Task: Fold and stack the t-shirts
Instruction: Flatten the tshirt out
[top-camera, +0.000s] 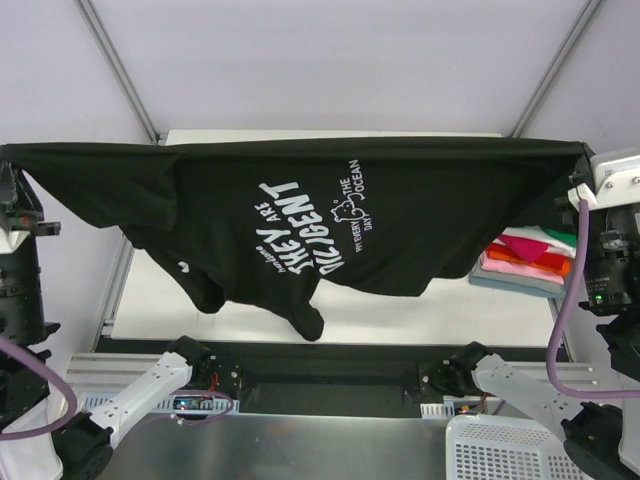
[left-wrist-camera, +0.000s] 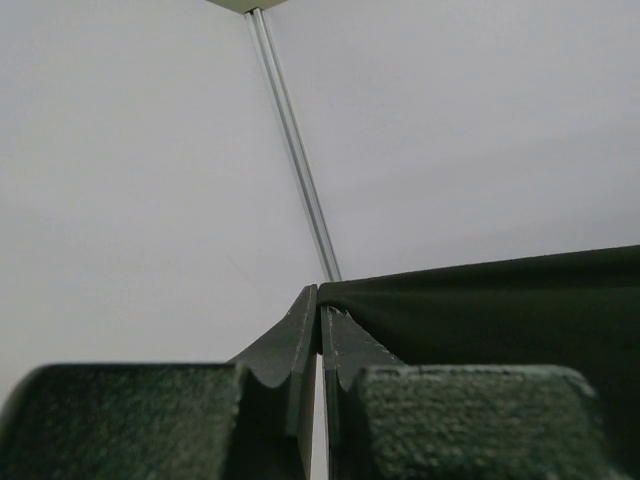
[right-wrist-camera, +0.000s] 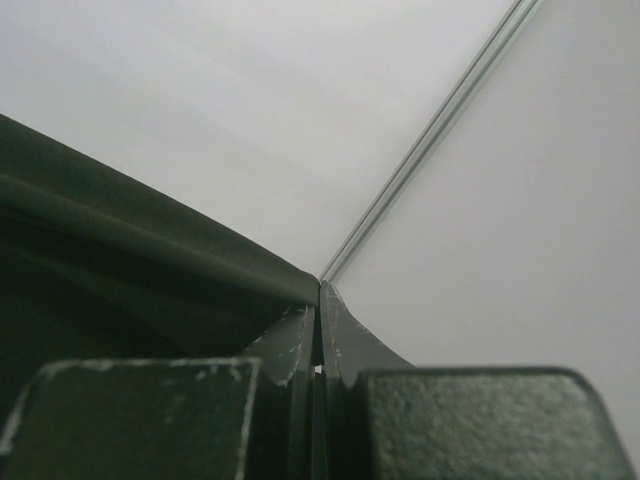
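A black t-shirt (top-camera: 330, 215) with white chest lettering hangs stretched wide in the air above the table, its top edge taut from left to right. My left gripper (top-camera: 8, 160) is shut on its left corner, and the cloth (left-wrist-camera: 480, 310) runs off to the right from the pinched fingertips (left-wrist-camera: 322, 305). My right gripper (top-camera: 582, 160) is shut on the right corner, with the cloth (right-wrist-camera: 150, 260) running left from its tips (right-wrist-camera: 320, 295). A sleeve dangles near the table at lower centre. A stack of folded t-shirts (top-camera: 525, 260) in green, pink, red, orange and blue-grey lies at the table's right, partly hidden by the hanging shirt.
The white table (top-camera: 250, 310) lies under the shirt, inside a white-walled enclosure with metal corner struts (top-camera: 120, 70). A white perforated basket (top-camera: 500, 450) sits at the near right beside the arm bases.
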